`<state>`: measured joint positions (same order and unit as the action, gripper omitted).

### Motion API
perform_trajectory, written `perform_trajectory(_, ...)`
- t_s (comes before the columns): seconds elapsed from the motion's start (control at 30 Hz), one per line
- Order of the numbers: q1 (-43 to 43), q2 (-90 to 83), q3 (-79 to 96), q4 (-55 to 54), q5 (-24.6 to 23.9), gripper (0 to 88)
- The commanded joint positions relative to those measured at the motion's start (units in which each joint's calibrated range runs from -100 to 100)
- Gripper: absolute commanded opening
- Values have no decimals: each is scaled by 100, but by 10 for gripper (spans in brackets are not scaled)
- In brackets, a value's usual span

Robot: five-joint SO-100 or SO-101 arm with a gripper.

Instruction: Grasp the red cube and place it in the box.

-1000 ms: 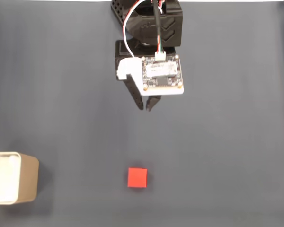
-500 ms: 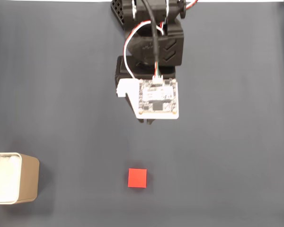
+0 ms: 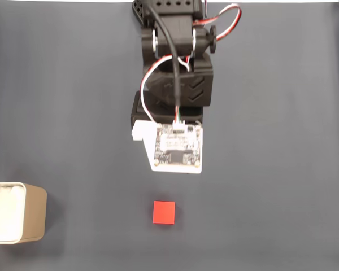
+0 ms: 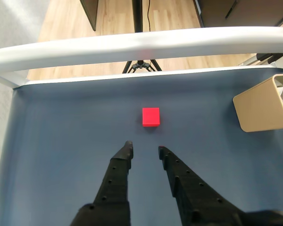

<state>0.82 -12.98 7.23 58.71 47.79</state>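
Note:
The red cube (image 3: 164,213) lies flat on the dark grey mat, toward the bottom middle of the fixed view. The arm reaches down from the top, and its wrist camera board (image 3: 178,148) hangs a short way above the cube and hides the fingers. In the wrist view my gripper (image 4: 145,149) is open with nothing between its two black fingers, and the red cube (image 4: 151,117) rests just beyond the tips, apart from them. The beige box (image 3: 34,217) stands at the bottom left edge of the fixed view, and the box (image 4: 262,106) sits at the right in the wrist view.
A white rail (image 4: 141,44) borders the mat's far edge in the wrist view, with wooden floor and a tripod (image 4: 140,63) behind it. The arm's base (image 3: 169,11) is at the top middle of the fixed view. Bare mat surrounds the cube.
The arm has stretched down the fixed view toward the cube. The fingertips that showed below the camera board are now hidden under it. Cube and box have not moved.

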Motion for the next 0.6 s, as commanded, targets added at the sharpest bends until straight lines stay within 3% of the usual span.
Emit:
perform_trajectory(0.0, 117, 76, -313, -215, 20, 156)
perform_trajectory(0.57, 281, 960, -313, -888, 103, 235)
